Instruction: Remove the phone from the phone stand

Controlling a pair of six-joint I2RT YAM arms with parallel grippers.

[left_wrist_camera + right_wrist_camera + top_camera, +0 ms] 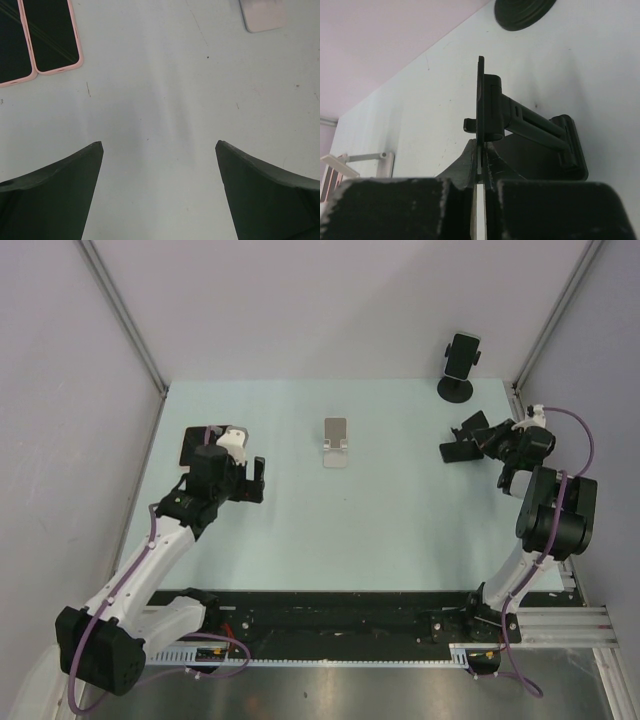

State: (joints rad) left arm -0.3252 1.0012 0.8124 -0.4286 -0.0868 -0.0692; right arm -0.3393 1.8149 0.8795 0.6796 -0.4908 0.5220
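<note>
Black and thin, the phone [481,85] in the stand [535,127] near the right edge of the table [400,520] is probably stiff, slippery and fragile, best taken by its flat faces, where the right gripper [480,155] pinches it; the left gripper [160,145] is spread.

The phone [480,85] is seen edge-on as a thin dark slab, held upright in the black phone stand [535,127]. Its back is set against the stand's cradle, and a small lip is hooked across its front. In the overhead view, the pair is found toward 2 o'clock from the middle.
</note>
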